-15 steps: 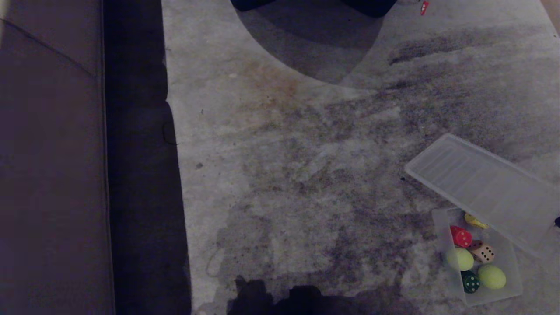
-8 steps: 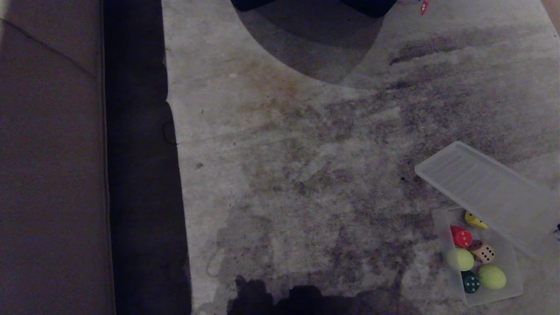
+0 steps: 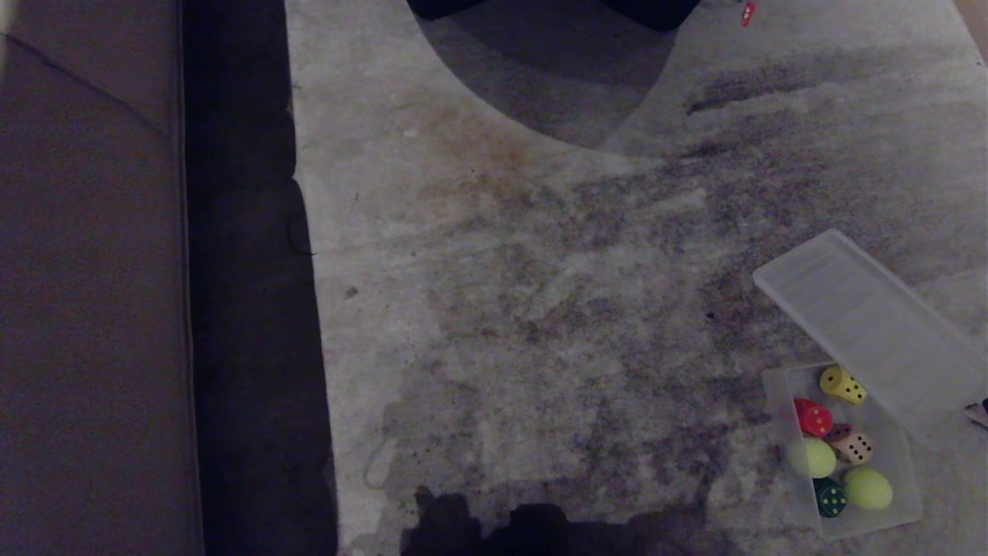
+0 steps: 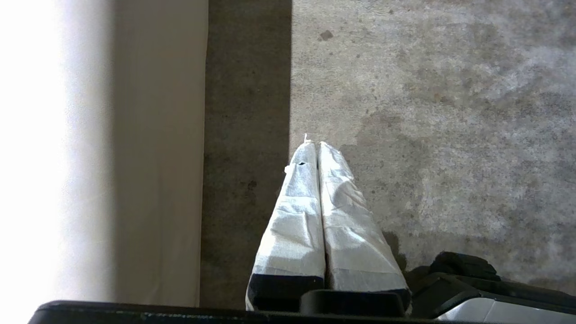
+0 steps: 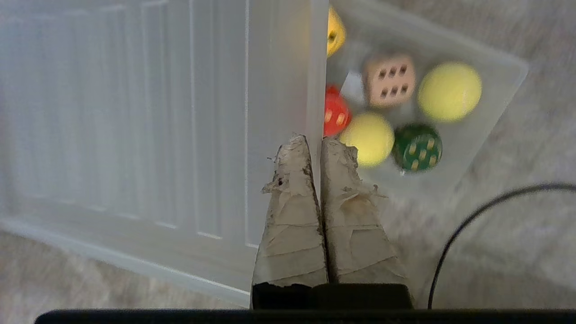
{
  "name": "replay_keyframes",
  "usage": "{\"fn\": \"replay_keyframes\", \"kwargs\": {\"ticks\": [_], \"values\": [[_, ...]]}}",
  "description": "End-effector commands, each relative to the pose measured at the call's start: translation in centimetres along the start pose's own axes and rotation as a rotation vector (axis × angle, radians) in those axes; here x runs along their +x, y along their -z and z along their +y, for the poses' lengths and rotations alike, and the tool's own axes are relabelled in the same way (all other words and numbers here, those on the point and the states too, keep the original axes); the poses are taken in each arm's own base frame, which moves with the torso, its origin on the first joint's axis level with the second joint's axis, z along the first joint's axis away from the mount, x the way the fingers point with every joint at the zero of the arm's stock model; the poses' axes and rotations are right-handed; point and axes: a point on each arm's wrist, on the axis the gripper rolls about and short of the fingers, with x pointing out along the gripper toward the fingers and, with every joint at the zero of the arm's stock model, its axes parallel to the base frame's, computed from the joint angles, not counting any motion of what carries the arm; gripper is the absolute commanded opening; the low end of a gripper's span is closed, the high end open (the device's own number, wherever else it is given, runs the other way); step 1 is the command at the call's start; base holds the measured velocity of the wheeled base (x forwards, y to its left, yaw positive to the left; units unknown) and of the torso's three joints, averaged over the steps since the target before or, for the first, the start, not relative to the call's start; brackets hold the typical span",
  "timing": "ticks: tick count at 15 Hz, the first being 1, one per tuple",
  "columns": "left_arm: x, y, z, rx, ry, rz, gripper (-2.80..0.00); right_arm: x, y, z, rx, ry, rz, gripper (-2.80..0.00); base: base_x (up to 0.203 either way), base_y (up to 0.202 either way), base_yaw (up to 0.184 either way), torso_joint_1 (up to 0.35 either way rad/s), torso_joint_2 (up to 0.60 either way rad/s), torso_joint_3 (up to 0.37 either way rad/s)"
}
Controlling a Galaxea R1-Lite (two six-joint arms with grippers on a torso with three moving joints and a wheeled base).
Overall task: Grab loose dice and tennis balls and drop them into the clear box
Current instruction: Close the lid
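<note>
The clear box (image 3: pixel 905 513) stands on the floor at the lower right. In it lie a yellow die (image 3: pixel 841 384), a red die (image 3: pixel 813 418), a tan die (image 3: pixel 853 446), a green die (image 3: pixel 831 499) and two tennis balls (image 3: pixel 811 457) (image 3: pixel 867 488). The ribbed clear lid (image 3: pixel 864 324) hangs tilted over the box's far right side. My right gripper (image 5: pixel 317 140) is shut on the lid's (image 5: pixel 135 112) edge, just above the red die (image 5: pixel 335 112) and a ball (image 5: pixel 371 137). The left gripper (image 4: pixel 313 144) is shut and empty, parked above bare floor.
A brown sofa (image 3: pixel 85 309) with a dark gap (image 3: pixel 247 309) beside it runs down the left. A dark round patch (image 3: pixel 548 69) lies at the top, with a small red thing (image 3: pixel 747 13) near it. A black cable (image 5: pixel 472 216) curves by the box.
The lid has swung to the right in the right gripper, and the yellow die under its edge is now uncovered. The left arm has kept still.
</note>
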Motion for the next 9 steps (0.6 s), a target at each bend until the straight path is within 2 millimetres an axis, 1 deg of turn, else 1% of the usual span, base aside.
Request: {"fn": "replay_keyframes", "kwargs": {"ticks": [1, 3, 5, 7, 9], "values": [[0.0, 0.0, 0.0, -0.001, 0.0, 0.0, -2.8, 2.0, 0.3, -1.9, 0.026, 0.031, 0.0, -2.8, 0.0, 0.0, 0.0, 0.0, 0.0, 0.0], [0.0, 0.0, 0.0, -0.001, 0.0, 0.0, -2.8, 2.8, -0.2, -2.4, 0.025, 0.008, -0.045, -2.8, 0.0, 0.0, 0.0, 0.0, 0.0, 0.0], [0.0, 0.0, 0.0, -0.001, 0.0, 0.0, -2.8, 2.2, -0.3, -2.0, 0.015, -0.03, -0.039, -2.8, 0.0, 0.0, 0.0, 0.0, 0.0, 0.0], [0.0, 0.0, 0.0, -0.001, 0.0, 0.0, -2.8, 0.2, -0.6, -0.8, -0.018, -0.099, -0.056, -2.8, 0.0, 0.0, 0.0, 0.0, 0.0, 0.0], [0.0, 0.0, 0.0, -0.001, 0.0, 0.0, -2.8, -3.0, -0.7, 0.7, -0.112, -0.188, -0.056, -2.8, 0.0, 0.0, 0.0, 0.0, 0.0, 0.0]]}}
